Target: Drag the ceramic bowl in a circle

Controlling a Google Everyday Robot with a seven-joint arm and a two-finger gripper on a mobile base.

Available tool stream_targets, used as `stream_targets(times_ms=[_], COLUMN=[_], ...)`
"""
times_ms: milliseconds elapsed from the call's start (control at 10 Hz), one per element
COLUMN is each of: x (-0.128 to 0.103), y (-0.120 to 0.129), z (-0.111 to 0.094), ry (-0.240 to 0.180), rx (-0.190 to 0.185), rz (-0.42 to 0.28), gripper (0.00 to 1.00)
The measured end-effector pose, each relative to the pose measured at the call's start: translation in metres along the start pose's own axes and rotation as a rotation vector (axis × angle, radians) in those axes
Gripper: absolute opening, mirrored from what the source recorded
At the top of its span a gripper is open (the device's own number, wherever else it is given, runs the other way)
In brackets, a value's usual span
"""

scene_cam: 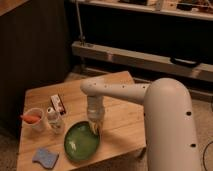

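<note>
The ceramic bowl, wide, shallow and glossy green with pale streaks inside, sits on the wooden table near its front edge. My gripper comes down from the white arm onto the bowl's right rim, with its fingers shut and touching or clamped on the rim. Whether the fingers pinch the rim or only press on it does not show.
A small white cup with an orange carrot stands at the table's left. A small bottle and a red and white packet lie beside it. A blue sponge rests at the front left corner.
</note>
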Motion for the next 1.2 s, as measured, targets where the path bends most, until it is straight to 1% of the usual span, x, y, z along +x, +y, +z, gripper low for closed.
stream_targets(times_ms=[200, 400, 600, 700, 900, 1000, 1200], x=[0.029, 0.047, 0.062, 0.064, 0.061, 0.056, 0.038], y=[0.032, 0.046, 0.055, 0.064, 0.084, 0.095, 0.117], z=[-0.020, -0.032, -0.043, -0.050, -0.064, -0.072, -0.082], ry=[0.017, 0.031, 0.042, 0.049, 0.066, 0.076, 0.094], rx=[-0.021, -0.036, -0.055, -0.066, -0.084, -0.088, -0.094], rz=[0.020, 0.036, 0.052, 0.072, 0.114, 0.136, 0.182], gripper=[0.00, 0.00, 0.00, 0.00, 0.00, 0.00, 0.00])
